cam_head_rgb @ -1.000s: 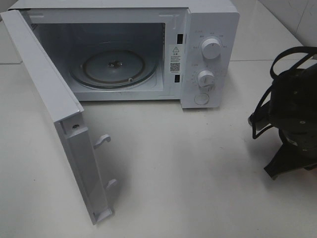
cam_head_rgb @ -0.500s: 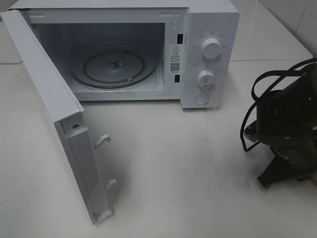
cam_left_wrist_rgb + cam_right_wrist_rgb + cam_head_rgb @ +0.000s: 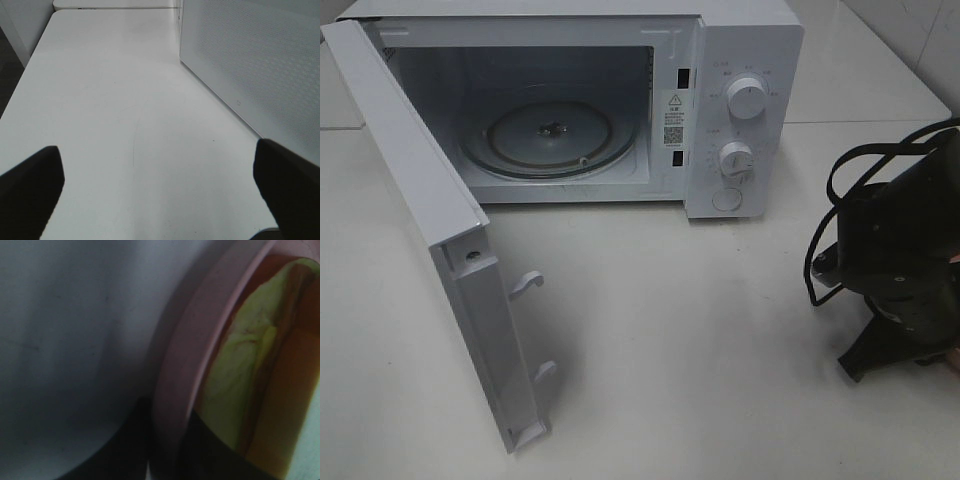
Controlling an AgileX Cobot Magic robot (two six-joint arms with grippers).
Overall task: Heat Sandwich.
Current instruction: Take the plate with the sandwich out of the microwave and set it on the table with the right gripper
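Observation:
In the right wrist view the sandwich [image 3: 260, 365], brown toasted bread with a yellow-green layer, lies on a round pink plate [image 3: 175, 365]. My right gripper [image 3: 167, 445] is shut on the plate's rim, one dark finger on each side of it. From the high camera only the black right arm [image 3: 900, 260] shows at the right edge; plate and sandwich are hidden under it. The white microwave [image 3: 745, 40] stands at the back, its door [image 3: 420, 210] swung wide open and its glass turntable [image 3: 548, 135] bare. My left gripper [image 3: 160, 190] is open over bare table.
The open door juts toward the table's front left. A white perforated panel of the microwave [image 3: 250, 65] stands close beside the left gripper. Two knobs [image 3: 747, 98] and a button are on the microwave's right front. White table [image 3: 700, 330] lies between door and right arm.
The right arm shifted a little to the left and lower over the first half second, then held still. The microwave and the left gripper are unchanged.

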